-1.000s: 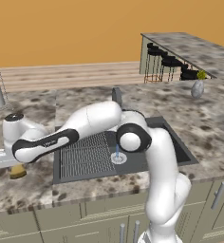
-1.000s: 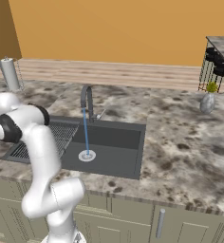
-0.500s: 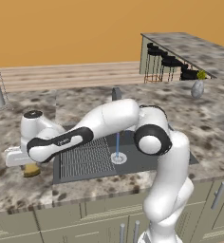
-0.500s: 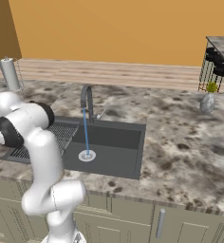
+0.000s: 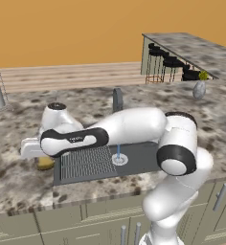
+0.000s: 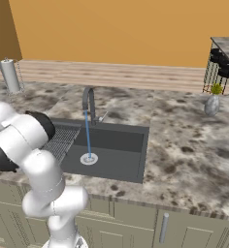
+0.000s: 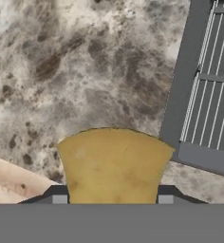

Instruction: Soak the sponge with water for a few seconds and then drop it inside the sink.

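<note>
Two dark fingers (image 7: pixel 112 199) now clamp the small yellow-orange sponge block (image 7: pixel 114 166), lifted off the speckled desk (image 7: pixel 85 71), nine o'clock of the dark grey sink basin (image 5: pixel 139 160).

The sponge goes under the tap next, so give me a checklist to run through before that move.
1. Tool shut on the sponge: ok, fingers sit on both its sides.
2. Sponge lifted off the counter: ok, judging by the hand view; the left base view is less clear.
3. Water running: ok, a thin stream falls from the faucet.
4. Stream lands inside the sink: ok, on the drain.
5. Path over the grate unblocked: ok.
6. Sponge wet yet: not ok, it sits left of the sink, away from the stream.
</note>
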Robot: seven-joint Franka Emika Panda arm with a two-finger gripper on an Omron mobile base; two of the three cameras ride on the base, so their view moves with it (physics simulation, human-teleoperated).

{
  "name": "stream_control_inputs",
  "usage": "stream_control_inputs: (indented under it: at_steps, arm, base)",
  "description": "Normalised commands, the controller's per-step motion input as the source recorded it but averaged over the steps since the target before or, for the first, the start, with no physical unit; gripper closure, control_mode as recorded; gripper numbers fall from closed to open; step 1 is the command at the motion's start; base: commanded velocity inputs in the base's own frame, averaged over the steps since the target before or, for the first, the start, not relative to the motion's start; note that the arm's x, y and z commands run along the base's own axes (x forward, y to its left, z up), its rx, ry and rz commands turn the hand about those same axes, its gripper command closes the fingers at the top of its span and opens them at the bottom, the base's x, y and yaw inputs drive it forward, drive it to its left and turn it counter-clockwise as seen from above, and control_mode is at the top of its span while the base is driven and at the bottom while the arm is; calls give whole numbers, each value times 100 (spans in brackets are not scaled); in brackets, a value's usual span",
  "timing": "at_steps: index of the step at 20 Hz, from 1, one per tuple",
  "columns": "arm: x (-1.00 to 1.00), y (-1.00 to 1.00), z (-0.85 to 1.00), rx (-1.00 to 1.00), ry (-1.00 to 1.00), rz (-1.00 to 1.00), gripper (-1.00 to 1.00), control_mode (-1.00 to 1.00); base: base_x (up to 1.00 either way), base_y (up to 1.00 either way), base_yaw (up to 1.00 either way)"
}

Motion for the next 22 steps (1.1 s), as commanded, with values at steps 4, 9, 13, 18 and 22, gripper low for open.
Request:
stream_control_inputs:
  at_steps: [4,9,13,18,22]
  arm:
    - [-25,-47,24,0,0,0,100,-100]
    - [-19,-41,19,0,0,0,100,-100]
    - [-19,-36,17,0,0,0,100,-100]
    - [-8,-34,23,0,0,0,100,-100]
    - [0,-29,23,0,0,-1,100,-100]
  base:
    - [0,0,0]
    - [0,0,0]
    - [0,0,0]
    - [0,0,0]
    - [0,0,0]
